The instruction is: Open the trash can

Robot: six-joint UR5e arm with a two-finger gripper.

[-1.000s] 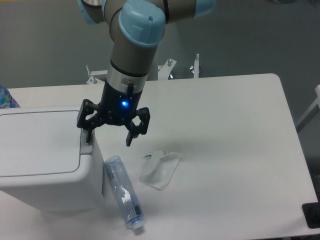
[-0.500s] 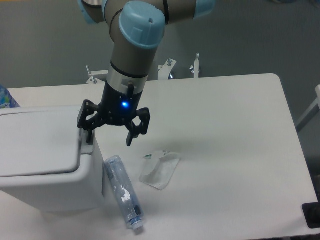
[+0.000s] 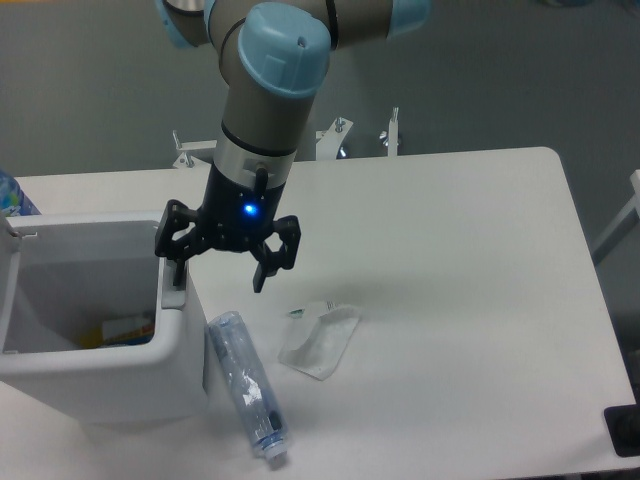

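The white trash can (image 3: 110, 385) stands at the table's left front with its lid (image 3: 10, 285) swung up at its left side, seen nearly edge-on. The inside is open to view, with some yellow and white litter (image 3: 125, 328) at the bottom. My gripper (image 3: 218, 285) is open and holds nothing. It hangs over the can's right rim. Its left finger (image 3: 177, 272) rests at the grey push tab (image 3: 172, 295), and its right finger hangs outside the can above the table.
A clear plastic bottle (image 3: 246, 387) lies against the can's right wall. A crumpled white wrapper (image 3: 320, 340) lies just right of it. A blue-patterned object (image 3: 10, 195) shows at the left edge, metal brackets (image 3: 336, 135) at the table's back, and a black object (image 3: 625, 430) at the front right corner.
The trash can's lid was flat and closed in the earlier frames; now it has sprung up to the left and the inside shows. The gripper has hardly moved.
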